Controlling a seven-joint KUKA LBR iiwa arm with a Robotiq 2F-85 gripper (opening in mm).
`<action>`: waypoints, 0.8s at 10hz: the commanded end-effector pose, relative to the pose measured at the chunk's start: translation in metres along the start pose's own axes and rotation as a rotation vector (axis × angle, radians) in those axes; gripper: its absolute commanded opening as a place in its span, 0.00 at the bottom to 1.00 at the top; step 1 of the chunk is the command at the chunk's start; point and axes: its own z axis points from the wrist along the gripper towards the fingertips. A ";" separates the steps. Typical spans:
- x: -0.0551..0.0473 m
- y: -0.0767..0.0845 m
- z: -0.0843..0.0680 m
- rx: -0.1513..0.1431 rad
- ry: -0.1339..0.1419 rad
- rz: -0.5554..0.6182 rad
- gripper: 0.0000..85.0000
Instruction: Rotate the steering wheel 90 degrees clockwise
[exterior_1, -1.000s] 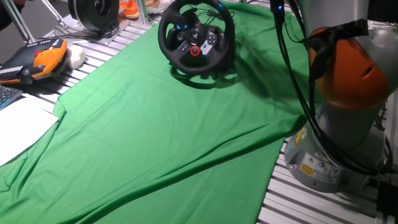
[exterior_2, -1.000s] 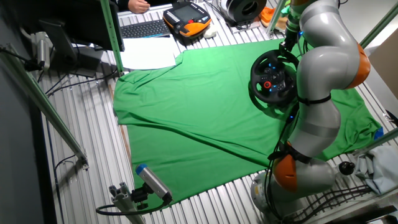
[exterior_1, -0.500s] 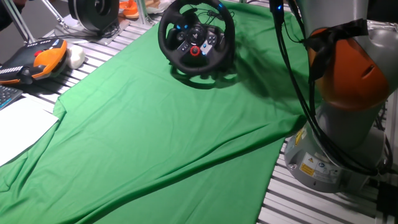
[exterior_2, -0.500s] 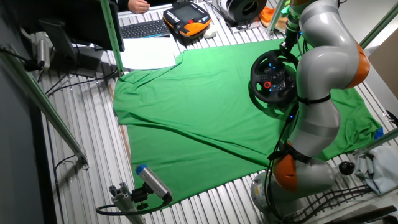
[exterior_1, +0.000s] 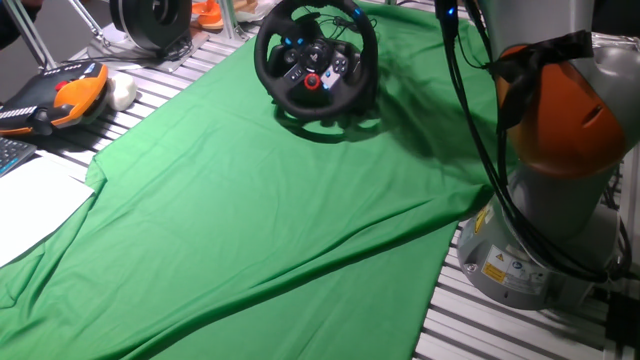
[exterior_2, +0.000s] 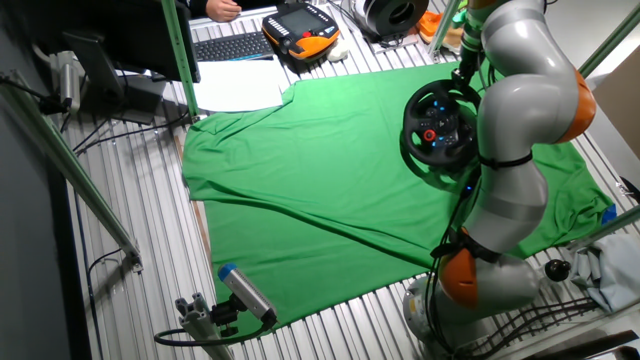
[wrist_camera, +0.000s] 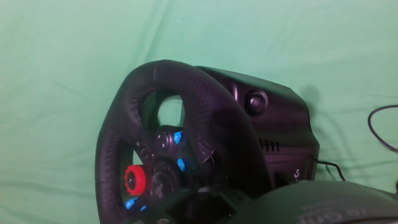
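Green cloth (exterior_1: 250, 210) on surface, steering wheel (exterior_1: 316, 62) at far side; nothing has shifted across frames, rotation not started; hand at the wheel's rim, part shut

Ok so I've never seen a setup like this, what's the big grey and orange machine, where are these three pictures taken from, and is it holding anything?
The grey and orange machine is a robot arm bolted beside a slatted table. Two pictures come from fixed cameras on different sides of that table. The third comes from a camera on the arm's hand, looking close-up at the steering wheel.

A green cloth covers most of the table, and the steering wheel stands on it on its black base. Off the cloth lie an orange and black handheld controller, a keyboard and white paper.

The gripper's fingers are part shut at the steering wheel's rim, so it appears to be holding the wheel.
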 end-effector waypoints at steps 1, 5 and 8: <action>0.002 0.001 -0.002 0.001 0.001 0.004 0.20; 0.008 0.003 -0.004 0.012 0.003 0.010 0.20; 0.013 0.003 -0.006 0.017 0.002 0.016 0.00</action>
